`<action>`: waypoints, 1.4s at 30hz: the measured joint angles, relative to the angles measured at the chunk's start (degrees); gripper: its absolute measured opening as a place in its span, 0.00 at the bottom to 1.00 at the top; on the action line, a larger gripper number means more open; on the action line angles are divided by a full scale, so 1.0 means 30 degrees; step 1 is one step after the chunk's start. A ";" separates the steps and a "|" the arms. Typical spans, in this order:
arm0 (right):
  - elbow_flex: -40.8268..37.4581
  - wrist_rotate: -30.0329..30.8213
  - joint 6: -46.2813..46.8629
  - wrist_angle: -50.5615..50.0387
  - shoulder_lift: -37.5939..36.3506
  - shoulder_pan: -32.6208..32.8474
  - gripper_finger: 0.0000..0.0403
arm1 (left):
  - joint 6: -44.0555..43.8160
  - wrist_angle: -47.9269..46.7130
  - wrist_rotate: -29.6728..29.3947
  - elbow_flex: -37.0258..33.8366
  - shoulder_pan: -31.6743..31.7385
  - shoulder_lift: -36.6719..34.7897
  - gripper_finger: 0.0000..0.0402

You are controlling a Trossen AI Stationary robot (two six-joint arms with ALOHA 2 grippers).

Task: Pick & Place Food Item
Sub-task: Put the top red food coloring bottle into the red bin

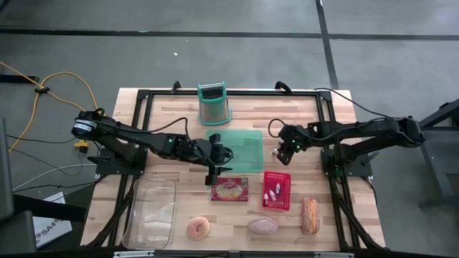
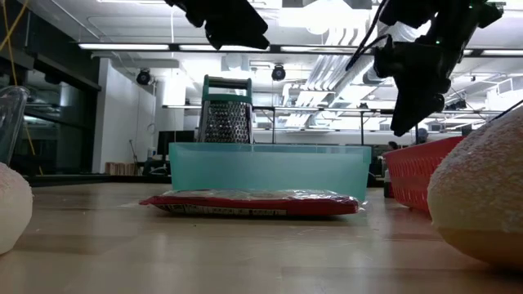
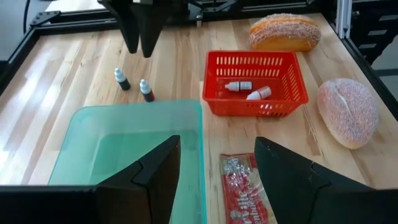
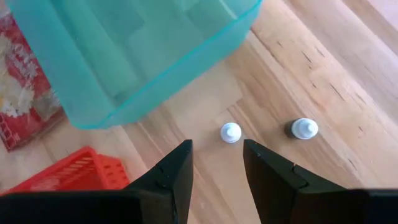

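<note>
A red food packet lies flat on the table in front of the teal bin. A donut, a pink bun and a sugared loaf lie along the near edge. My left gripper hovers open over the bin's near left corner, with nothing between its fingers. My right gripper hangs narrowly open, pointing steeply down, just right of the bin. It is above two small dropper bottles that stand upright on the wood, and it touches neither.
A red basket holding small bottles sits right of the packet. A clear tub stands at the near left and a metal grater at the far edge behind the bin. Bare wood lies between the bin and the clear tub.
</note>
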 joint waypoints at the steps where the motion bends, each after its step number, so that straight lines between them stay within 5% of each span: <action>1: 0.0000 -0.0146 0.0212 -0.0003 -0.0002 -0.0141 0.32 | -0.0004 0.0098 0.0005 0.0000 0.0000 0.0000 0.49; 13: 0.0000 -0.2621 0.0945 -0.0540 0.0000 -0.1798 0.32 | -0.0003 0.0919 0.0015 0.0022 0.0000 0.0000 0.49; 26: 0.0000 -0.2937 -0.0713 -0.2136 0.0169 -0.3639 0.32 | 0.0002 0.0997 0.0015 0.0022 0.0000 0.0000 0.49; 42: 0.5541 -0.1890 -0.2958 -0.6637 0.6122 -0.5730 0.32 | 0.0002 0.1589 0.0015 0.0022 0.0000 0.0000 0.49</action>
